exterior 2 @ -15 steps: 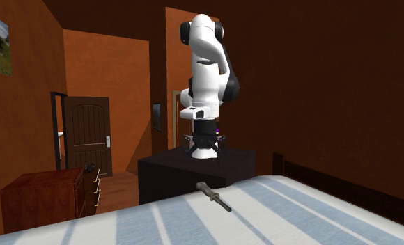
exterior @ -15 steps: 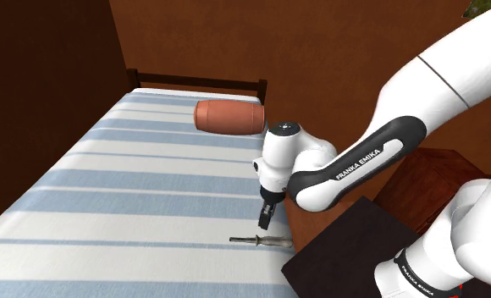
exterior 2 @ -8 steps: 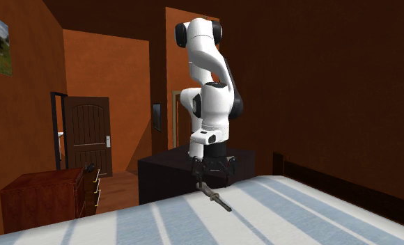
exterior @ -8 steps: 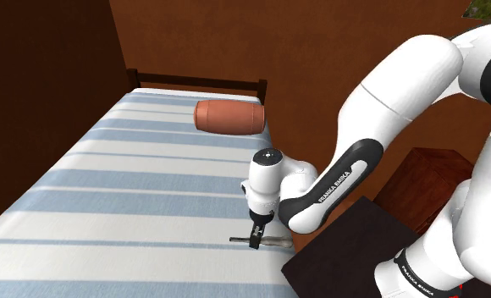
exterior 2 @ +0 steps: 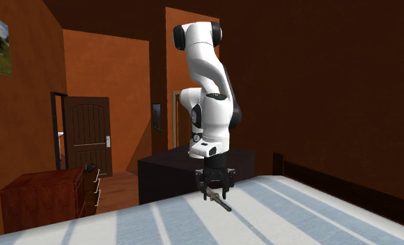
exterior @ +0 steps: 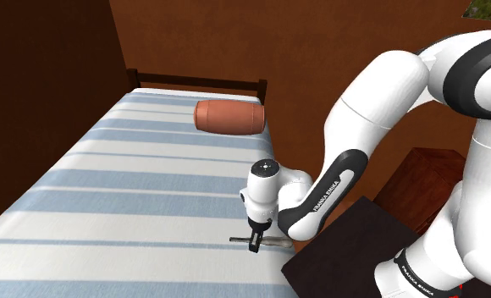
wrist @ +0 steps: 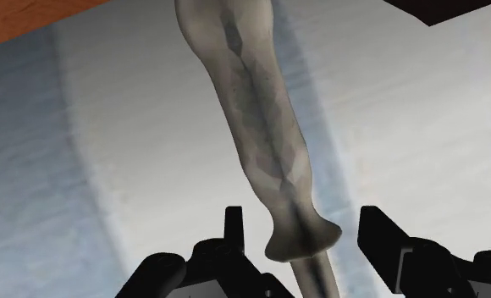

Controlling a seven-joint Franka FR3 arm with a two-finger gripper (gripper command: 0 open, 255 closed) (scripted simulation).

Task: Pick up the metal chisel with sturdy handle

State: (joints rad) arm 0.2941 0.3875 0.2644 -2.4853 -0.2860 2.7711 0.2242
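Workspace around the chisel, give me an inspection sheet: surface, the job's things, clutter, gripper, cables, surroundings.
Surface: bed with a blue and white striped cover.
Job's things: grey chisel lying flat on the cover, near the bed edge beside the stand.
Clutter: reddish-brown bolster at the headboard end, well apart from the chisel.
Gripper: gripper open, lowered over the chisel, one finger on each side, with a gap showing on both sides.
Cables: nothing seen.
Surroundings: orange-brown walls, a dark wooden door, a wooden dresser.
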